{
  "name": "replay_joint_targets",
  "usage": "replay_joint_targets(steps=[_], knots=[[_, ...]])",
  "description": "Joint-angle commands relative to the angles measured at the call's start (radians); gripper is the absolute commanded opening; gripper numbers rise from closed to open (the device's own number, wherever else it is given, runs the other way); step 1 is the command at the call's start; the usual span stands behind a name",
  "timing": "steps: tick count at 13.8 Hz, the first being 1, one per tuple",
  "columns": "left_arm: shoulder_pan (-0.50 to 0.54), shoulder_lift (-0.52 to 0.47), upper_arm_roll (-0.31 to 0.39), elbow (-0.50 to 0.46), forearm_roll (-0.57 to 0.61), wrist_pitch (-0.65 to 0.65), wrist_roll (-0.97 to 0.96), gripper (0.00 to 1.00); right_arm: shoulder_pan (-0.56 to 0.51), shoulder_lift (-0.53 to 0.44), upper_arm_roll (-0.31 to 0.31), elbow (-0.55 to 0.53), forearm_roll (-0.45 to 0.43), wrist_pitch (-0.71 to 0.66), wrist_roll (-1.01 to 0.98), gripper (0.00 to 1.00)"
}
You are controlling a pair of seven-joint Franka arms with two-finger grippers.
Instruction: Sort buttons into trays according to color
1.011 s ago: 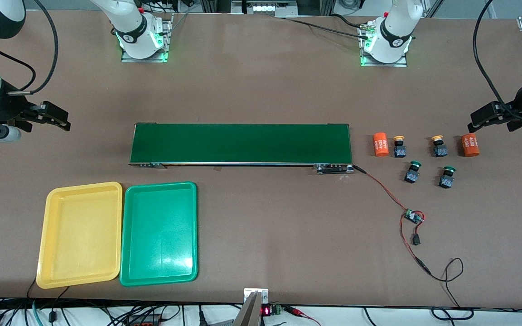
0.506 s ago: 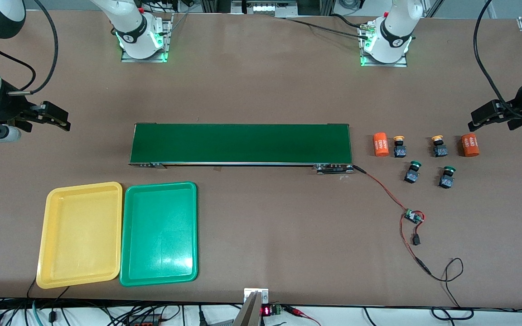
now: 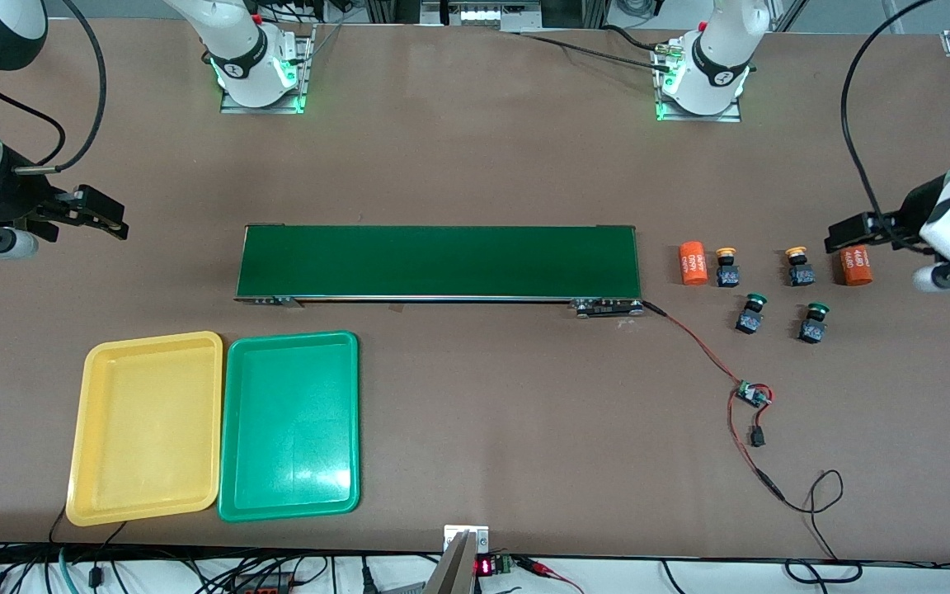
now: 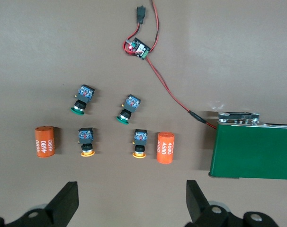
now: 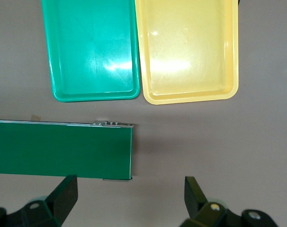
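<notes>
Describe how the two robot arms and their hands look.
Both arms are glossy white with black joint rings and green-lit bases. Each ends in a black two-finger hand: the left hand, the right hand. Black cables loop along both arms, and the right arm's wrist carries a silvery cylinder.

The four buttons (image 3: 774, 290) stood in a tight cluster at the table's left-arm end, hemmed between two orange cylinders (image 3: 693, 262) and a red wire (image 3: 710, 360), while both trays (image 3: 215, 425) lay unobstructed near the front edge.
</notes>
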Motion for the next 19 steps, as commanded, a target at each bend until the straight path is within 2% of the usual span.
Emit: replay_joint_targets(steps=[1,5,8,12,16,19], knots=[[0.005,0.031,0.0,-0.03,-0.01,0.032,-0.012,1.0,-0.001,0.008,0.0,0.016,0.003,-0.001,0.008,1.0],[0.006,0.064,0.0,-0.185,-0.003,0.25,0.002,1.0,0.003,0.008,0.0,0.016,0.001,-0.001,0.01,1.0],[-0.001,0.142,0.0,-0.193,-0.001,0.337,0.008,1.0,0.0,0.008,0.0,0.016,0.001,-0.001,0.008,1.0],[-0.003,0.254,0.0,-0.191,0.0,0.362,0.039,1.0,0.006,0.008,0.002,0.016,0.001,0.002,0.01,1.0],[0.003,0.34,0.0,-0.194,0.003,0.46,0.118,1.0,0.008,0.01,0.004,0.016,0.001,0.002,0.01,1.0],[0.008,0.372,-0.002,-0.211,0.118,0.509,0.198,1.0,0.008,0.01,0.005,0.016,0.001,0.008,0.011,1.0]])
